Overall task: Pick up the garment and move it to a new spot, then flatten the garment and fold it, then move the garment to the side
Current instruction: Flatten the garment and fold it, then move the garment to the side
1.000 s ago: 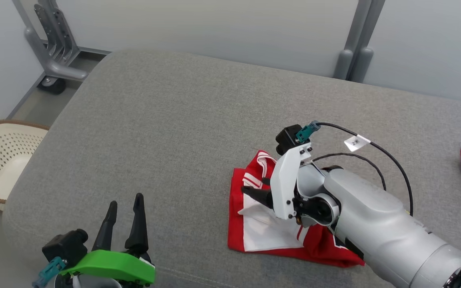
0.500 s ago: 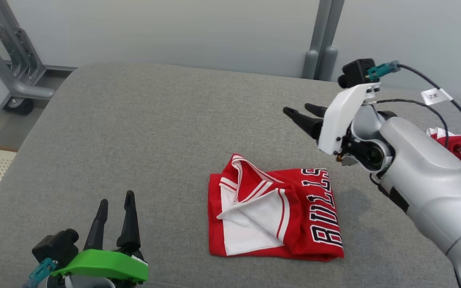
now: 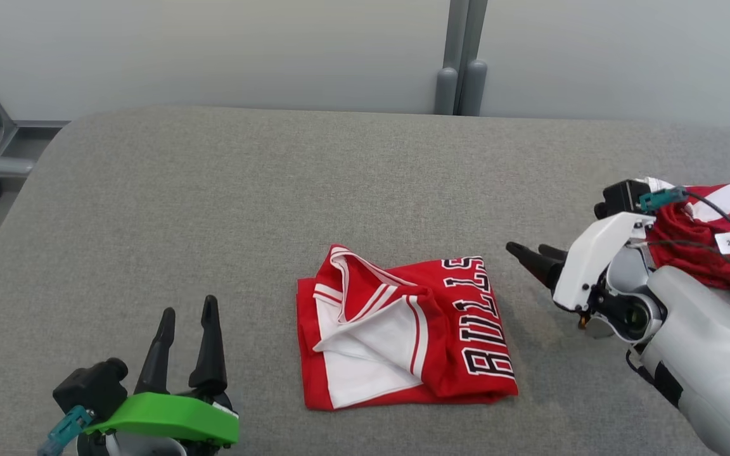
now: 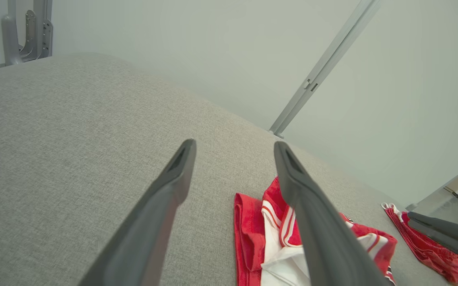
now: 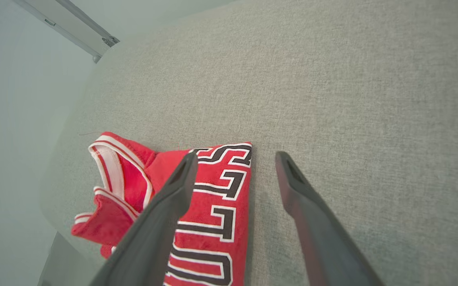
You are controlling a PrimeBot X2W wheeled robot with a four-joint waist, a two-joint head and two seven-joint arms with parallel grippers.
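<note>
Head view is showing a red garment (image 3: 403,329) lying folded near the middle of a big grey cushion (image 3: 213,190). The garment is showing white inside cloth, red and white stripes, and black letters along its right side. Nothing is touching it.

The left gripper (image 3: 189,305) is sitting at the lower left, well apart from the garment. Its two dark fingers are pointing up, spread apart and holding nothing. The right gripper (image 3: 525,248) is hanging near the garment's right side, apart from it. Its fingers are spread too and are pinching nothing.

A second red cloth (image 3: 694,266) is lying bunched at the far right, partly behind the right arm. A grey post (image 3: 460,63) is standing against the pale wall behind the cushion.

In the left wrist view the two fingers are standing wide apart over the cushion, and part of the garment is hiding behind the right-side finger. In the right wrist view the fingers are also gaping. The letter side of the garment is lying behind the finger on that view's left.
</note>
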